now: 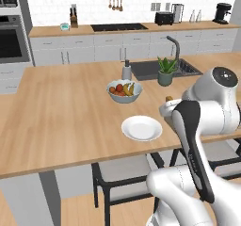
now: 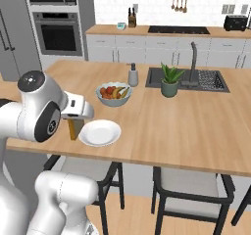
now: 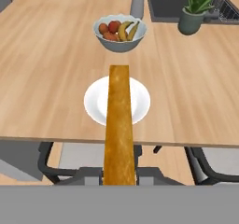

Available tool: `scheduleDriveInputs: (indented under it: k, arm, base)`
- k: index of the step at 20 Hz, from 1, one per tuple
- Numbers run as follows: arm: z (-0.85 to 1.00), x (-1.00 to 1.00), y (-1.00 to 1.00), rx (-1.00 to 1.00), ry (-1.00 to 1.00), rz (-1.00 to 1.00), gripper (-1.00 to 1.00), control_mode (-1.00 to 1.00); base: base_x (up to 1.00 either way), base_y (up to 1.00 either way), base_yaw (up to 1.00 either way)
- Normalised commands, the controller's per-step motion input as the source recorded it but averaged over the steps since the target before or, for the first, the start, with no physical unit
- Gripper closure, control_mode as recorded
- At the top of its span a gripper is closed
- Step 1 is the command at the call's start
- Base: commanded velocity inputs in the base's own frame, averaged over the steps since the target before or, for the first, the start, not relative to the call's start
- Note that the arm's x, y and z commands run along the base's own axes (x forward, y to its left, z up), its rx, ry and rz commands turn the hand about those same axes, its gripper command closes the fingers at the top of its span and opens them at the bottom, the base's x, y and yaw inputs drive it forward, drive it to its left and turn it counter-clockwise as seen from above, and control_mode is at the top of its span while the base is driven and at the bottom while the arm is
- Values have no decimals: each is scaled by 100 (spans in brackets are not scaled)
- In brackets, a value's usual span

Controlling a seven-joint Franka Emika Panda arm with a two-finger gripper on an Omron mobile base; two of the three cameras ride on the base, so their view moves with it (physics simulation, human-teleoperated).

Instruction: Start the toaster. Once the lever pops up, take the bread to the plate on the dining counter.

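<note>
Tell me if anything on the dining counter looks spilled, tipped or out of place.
Nothing stands out. The plate lies flat and bare, the fruit bowl and potted plant stand upright, and the bread is gripped edge-on in the gripper.

Golden-orange bread [image 3: 118, 125], edge-on. Plain white plate [image 1: 141, 128]. Light-wood dining counter [image 1: 56, 112] on a pale grey base. Grey-white bowl [image 1: 124, 91] with red, orange and yellow fruit. Green plant [image 1: 167, 65] in a grey-green pot. Black toaster [image 1: 164, 18] far back. Dark sink [image 1: 146, 68].
</note>
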Motion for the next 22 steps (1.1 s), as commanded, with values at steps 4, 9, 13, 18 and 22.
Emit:
scheduleDriveInputs:
  k: [4,9,13,18,22]
  arm:
    - [-16,77,23,0,1,2,100,-100]
    - [-6,100,21,0,3,8,100,-100]
    - [0,86,3,4,15,12,100,-100]
    - [-20,34,0,17,2,16,100,-100]
    - [-34,0,0,17,0,18,100,-100]
  base:
    - [0,0,0]
    - [0,0,0]
    - [0,0,0]
    - [0,0,0]
    - [0,0,0]
